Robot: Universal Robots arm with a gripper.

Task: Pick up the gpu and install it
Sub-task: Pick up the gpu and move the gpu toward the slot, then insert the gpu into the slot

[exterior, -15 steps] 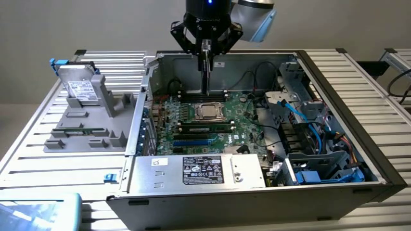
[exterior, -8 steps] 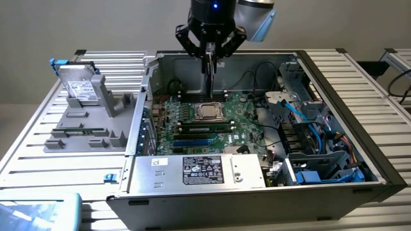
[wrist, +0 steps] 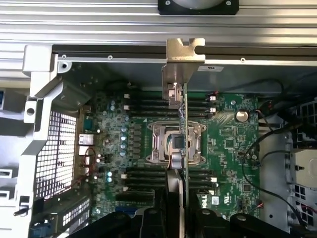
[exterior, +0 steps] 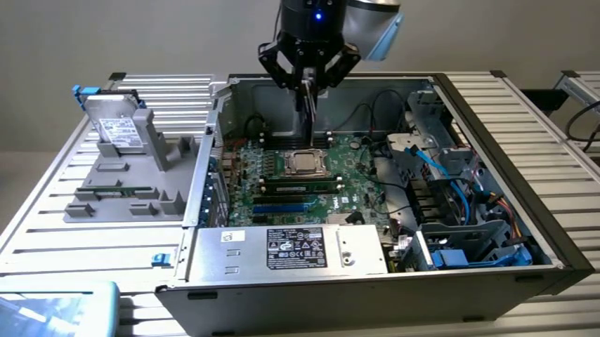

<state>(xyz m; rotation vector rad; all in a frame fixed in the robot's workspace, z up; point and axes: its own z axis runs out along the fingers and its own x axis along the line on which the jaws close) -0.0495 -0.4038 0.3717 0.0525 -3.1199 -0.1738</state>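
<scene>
The gpu [exterior: 308,112] [wrist: 182,131] hangs upright and edge-on in the gripper [exterior: 308,84] [wrist: 181,220]; the fingers are clamped on its upper edge from both sides; its silver bracket [wrist: 179,67] stands at the end towards the case wall. Straight below the gripper lies the motherboard [exterior: 324,193] [wrist: 233,148], with the socket [exterior: 305,163] [wrist: 166,144] under the card's line; whether the card's lower edge touches the board I cannot tell. The open case [exterior: 525,203] surrounds both; the power supply [exterior: 291,249] sits in its near end. Well away from the gripper, outside the case, a drive [exterior: 117,130] stands in a grey holder [exterior: 131,186].
</scene>
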